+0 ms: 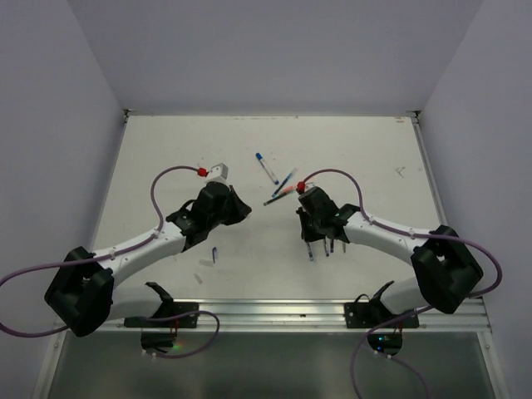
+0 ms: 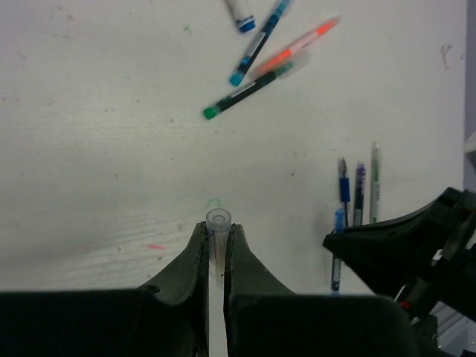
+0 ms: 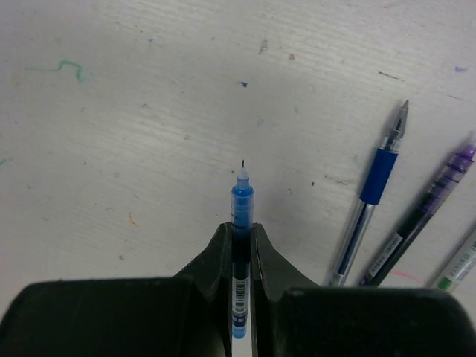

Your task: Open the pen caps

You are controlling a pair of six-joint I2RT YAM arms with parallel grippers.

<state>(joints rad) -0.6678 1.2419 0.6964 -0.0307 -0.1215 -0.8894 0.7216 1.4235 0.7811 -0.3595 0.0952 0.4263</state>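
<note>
My left gripper point(image 2: 218, 232) is shut on a clear pen cap point(image 2: 218, 222) whose open end points away from the camera. My right gripper point(image 3: 241, 232) is shut on a blue pen point(image 3: 241, 204) with its bare needle tip sticking out in front of the fingers. In the top view the left gripper point(image 1: 246, 210) and the right gripper point(image 1: 306, 223) face each other over the middle of the table, a short gap apart. Capped pens lie beyond them: a white one with a blue cap point(image 2: 239, 15), a blue one point(image 2: 258, 43), an orange one point(image 2: 297, 48) and a green-capped one point(image 2: 245, 93).
Three uncapped pens, blue-grip point(image 3: 372, 201), purple point(image 3: 428, 208) and green-marked point(image 3: 457, 264), lie side by side beside the right gripper; they show in the top view point(image 1: 326, 248) too. A small blue piece point(image 1: 215, 254) lies near the left arm. A metal rail point(image 1: 274, 312) borders the near edge.
</note>
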